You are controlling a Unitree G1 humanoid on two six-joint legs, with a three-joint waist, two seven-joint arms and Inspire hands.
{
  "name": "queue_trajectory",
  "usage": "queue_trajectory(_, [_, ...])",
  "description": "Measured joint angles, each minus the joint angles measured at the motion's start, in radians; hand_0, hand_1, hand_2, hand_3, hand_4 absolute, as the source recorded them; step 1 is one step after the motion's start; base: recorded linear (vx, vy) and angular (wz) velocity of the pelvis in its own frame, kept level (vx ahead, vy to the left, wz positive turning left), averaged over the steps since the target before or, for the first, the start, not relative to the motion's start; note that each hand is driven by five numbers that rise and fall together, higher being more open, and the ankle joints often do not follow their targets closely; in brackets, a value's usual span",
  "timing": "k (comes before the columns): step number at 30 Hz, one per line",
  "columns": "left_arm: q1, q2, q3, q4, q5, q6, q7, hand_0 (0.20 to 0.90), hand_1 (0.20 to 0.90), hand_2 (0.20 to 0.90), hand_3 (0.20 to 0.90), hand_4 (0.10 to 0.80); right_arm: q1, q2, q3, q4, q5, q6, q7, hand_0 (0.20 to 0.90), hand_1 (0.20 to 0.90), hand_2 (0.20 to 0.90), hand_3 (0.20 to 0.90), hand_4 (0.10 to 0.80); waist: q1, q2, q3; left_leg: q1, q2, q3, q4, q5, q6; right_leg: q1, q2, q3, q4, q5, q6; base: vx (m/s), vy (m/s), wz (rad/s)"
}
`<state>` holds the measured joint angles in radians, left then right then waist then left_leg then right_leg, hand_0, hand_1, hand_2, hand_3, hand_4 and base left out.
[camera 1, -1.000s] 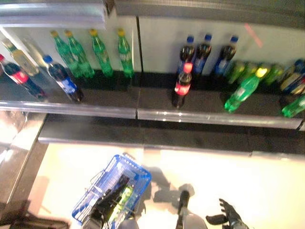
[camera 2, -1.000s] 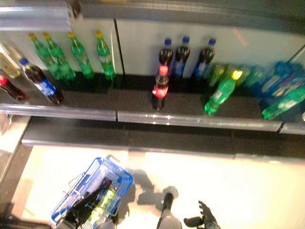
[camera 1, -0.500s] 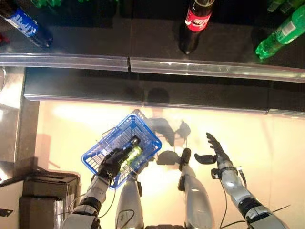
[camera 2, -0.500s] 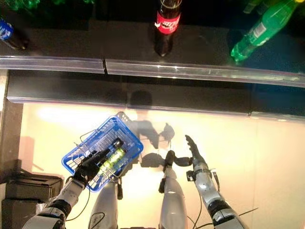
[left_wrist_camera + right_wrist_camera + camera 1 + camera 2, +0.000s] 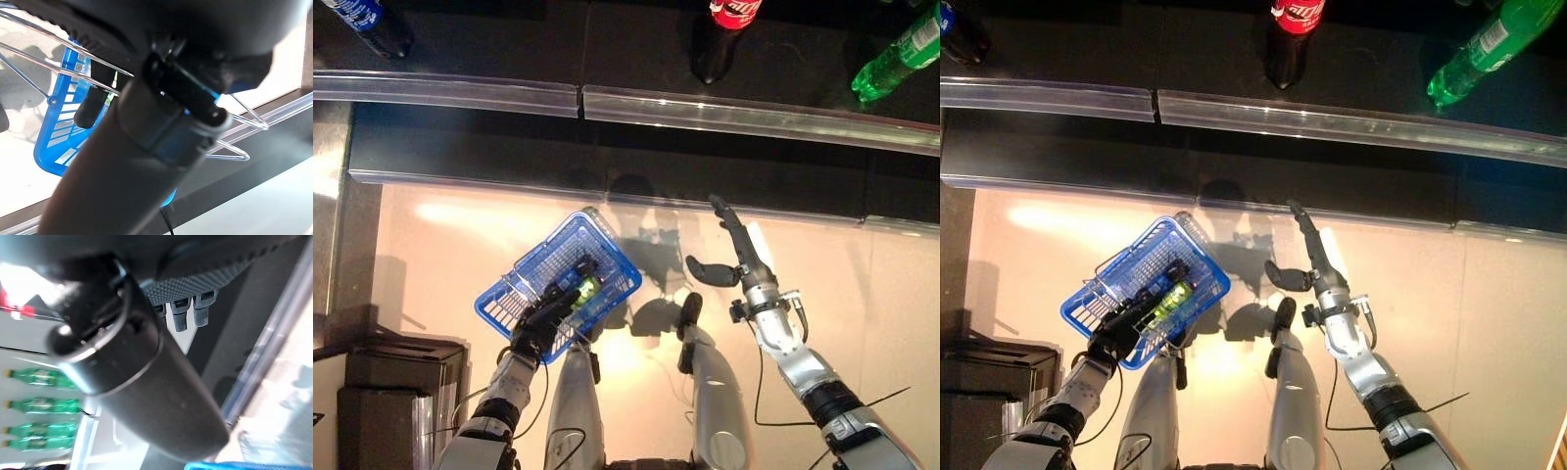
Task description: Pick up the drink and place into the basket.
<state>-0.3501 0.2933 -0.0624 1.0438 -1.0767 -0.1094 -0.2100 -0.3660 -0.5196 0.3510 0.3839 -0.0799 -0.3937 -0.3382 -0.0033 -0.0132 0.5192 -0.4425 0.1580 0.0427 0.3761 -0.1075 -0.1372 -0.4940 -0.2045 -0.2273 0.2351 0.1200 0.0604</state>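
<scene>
Pale floor below you: your left hand point(image 5: 540, 328) clenches the blue basket point(image 5: 536, 273), green drink point(image 5: 583, 290) inside just beyond, lying toward one o'clock; right hand point(image 5: 736, 257) released.

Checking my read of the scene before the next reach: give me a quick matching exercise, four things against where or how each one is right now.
Things:
1. blue basket
2. red-labelled cola bottle
3. right hand
4. green bottle

States:
A. upright on the dark shelf, near the middle
B. open, fingers straight, pointing toward the shelf
C. held by the left hand, a drink inside
D. standing on the shelf at the right

Pairs: 1-C, 2-A, 3-B, 4-D
</scene>
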Motion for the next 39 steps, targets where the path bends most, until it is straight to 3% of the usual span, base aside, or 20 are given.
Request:
queue_trajectory(5, [0.000,0.000,0.009,0.003,-0.007,-0.003,0.000,0.300,0.300,0.300,0.200,0.100,-0.077,-0.045,-0.023,-0.091,0.000,-0.001,-0.013,0.900,0.900,0.900,0.900,0.800,0.002,0.000,0.006,0.006,0.002,-0.001,-0.009,0.004,-0.007,0.000,0.002,0.000,0.000,0.000,0.000,0.000,0.000,0.00])
queue_trajectory(19, [0.001,-0.001,0.018,0.019,-0.007,-0.001,-0.003,0.300,0.300,0.300,0.200,0.100,-0.252,-0.079,-0.067,-0.094,0.048,-0.011,-0.067,0.900,0.900,0.900,0.900,0.800,0.030,0.002,0.008,0.028,0.004,-0.001,-0.010,0.002,-0.003,0.032,0.006,0.000,-0.016,0.002,-0.002,0.000,0.000,0.00])
queue_trajectory(39, [0.000,-0.001,0.011,0.016,-0.008,0.013,-0.002,0.300,0.300,0.300,0.200,0.100,-0.389,-0.108,-0.131,0.068,0.468,-0.008,-0.065,0.900,0.900,0.900,0.900,0.800,0.065,0.014,0.014,0.042,0.004,-0.010,-0.010,0.011,-0.009,0.055,0.005,-0.013,-0.019,0.007,-0.002,0.019,0.003,0.01])
